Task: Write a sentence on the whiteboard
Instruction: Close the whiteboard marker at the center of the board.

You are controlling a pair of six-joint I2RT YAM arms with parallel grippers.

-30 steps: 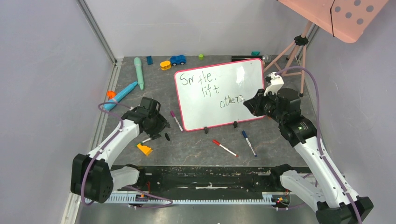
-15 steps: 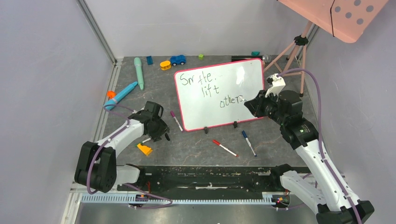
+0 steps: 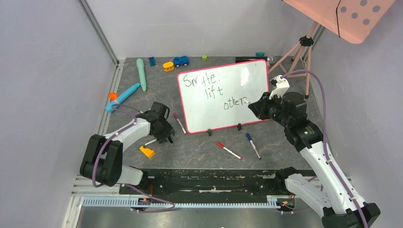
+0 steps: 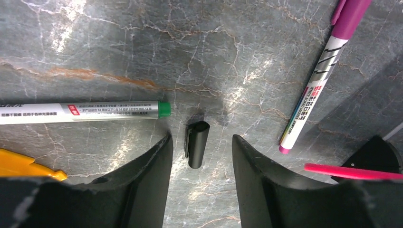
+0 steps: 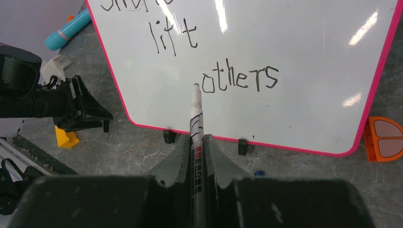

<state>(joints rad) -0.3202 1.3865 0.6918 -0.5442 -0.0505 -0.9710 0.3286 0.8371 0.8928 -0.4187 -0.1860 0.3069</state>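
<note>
Right hand (image 5: pixel 196 143) clamped on white-barrelled marker (image 5: pixel 195 111), tip close to glossy pink-framed white whiteboard (image 3: pixel 249 80) standing on grey marbled worktop (image 3: pixel 195 149). Left hand (image 4: pixel 200 140) spread open astride small black plastic cap (image 4: pixel 197 153).

whiteboard (image 3: pixel 204 114): pink-framed, glossy | sentence (image 3: pixel 214 91): three black lines, top word unclear

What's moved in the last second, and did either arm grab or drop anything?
The left gripper came down, its fingers now open either side of the black cap; nothing grasped. The right gripper stayed shut on the marker at the whiteboard; the sentence is unchanged.
</note>
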